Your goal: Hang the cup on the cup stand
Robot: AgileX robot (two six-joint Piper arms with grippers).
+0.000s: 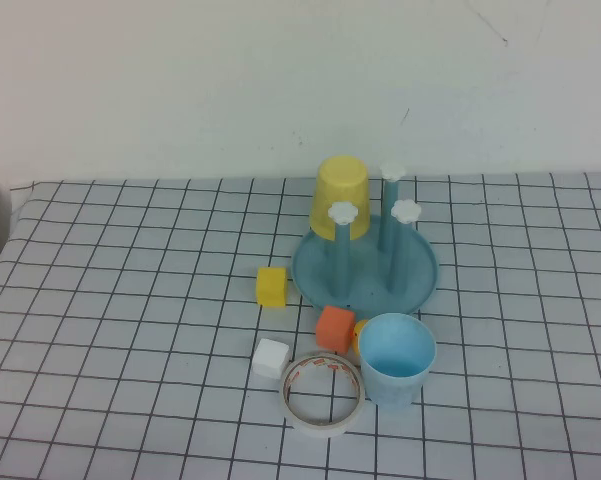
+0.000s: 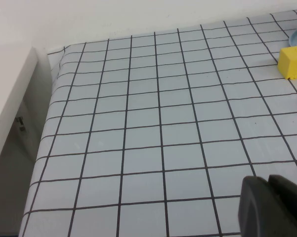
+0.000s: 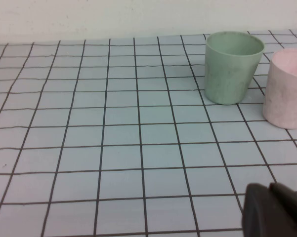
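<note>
cup [image 1: 397, 358]: light blue | cup stand [image 1: 420, 275]: blue-teal, white knobs | table [image 1: 130, 300]: pale, black grid

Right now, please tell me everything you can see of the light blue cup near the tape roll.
The light blue cup is a plain tumbler that looks like plastic, tapered toward its base, with no handle. It stands upright and empty, mouth up, on the checked tablecloth, just in front of the cup stand and not yet hung on it. The white tape roll lies close at its left; I cannot tell if they touch. An orange cube sits near its rim. No claw is on it.
</note>
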